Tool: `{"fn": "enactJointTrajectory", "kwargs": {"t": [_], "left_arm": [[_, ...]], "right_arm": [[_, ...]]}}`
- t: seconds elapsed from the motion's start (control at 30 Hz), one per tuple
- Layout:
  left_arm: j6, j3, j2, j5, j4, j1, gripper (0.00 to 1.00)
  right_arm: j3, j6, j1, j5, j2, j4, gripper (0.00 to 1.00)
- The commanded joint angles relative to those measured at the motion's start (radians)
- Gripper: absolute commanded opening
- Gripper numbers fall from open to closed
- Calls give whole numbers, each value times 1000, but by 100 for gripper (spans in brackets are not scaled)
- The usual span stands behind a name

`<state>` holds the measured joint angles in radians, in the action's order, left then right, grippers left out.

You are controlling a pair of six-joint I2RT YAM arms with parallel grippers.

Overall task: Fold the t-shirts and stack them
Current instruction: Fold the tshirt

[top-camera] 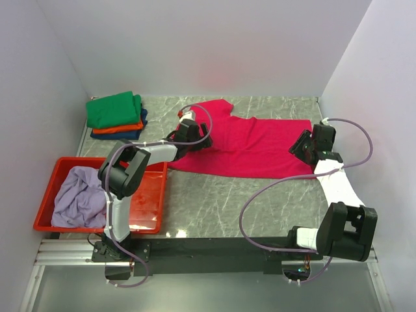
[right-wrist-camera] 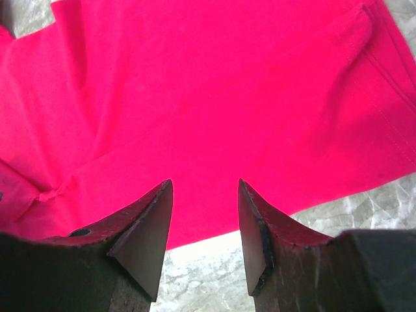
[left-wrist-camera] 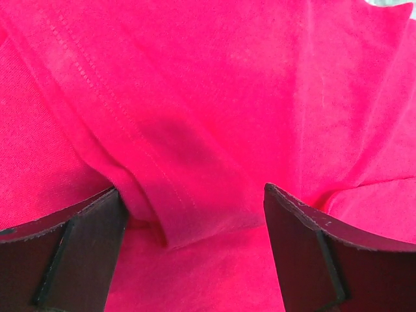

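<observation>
Tray near left holds the lavender shirt, unfolded. Pink shirt lies spread mid-table, left gripper and right gripper at its ends, jaws apart, clamping nothing. Stack far left: green, orange, blue done; two left.

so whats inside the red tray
A crumpled lavender t-shirt fills the left of the red tray; the right floor shows bare. The left arm hides a strip between.

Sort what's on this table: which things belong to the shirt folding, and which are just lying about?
Part of the job: pink shirt, spread flat; green shirt, orange shirt and blue shirt, folded in a stack; lavender shirt, crumpled.
Also part of the job: red tray, holding the lavender shirt.
</observation>
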<state>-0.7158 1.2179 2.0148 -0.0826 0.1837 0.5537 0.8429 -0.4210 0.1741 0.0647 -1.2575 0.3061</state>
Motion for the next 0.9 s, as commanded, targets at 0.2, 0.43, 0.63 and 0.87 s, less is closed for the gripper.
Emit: {"fn": "enactJointTrajectory", "kwargs": {"t": [0.2,0.43,0.63,0.87], "left_arm": [[53,158,64,53,31,-3,88],[44,262,133,101,33,-3,88],[70,390,216,135,11,5,89],[102,517,294,178,2,11,91]], "right_arm": [[8,25,-30,-9,-19,-19,52],[33,33,-54,-28,-56,-6,52],[47,37,-70,-36,-77,-2,52],[58,44,-88,-49,-111,4,51]]}}
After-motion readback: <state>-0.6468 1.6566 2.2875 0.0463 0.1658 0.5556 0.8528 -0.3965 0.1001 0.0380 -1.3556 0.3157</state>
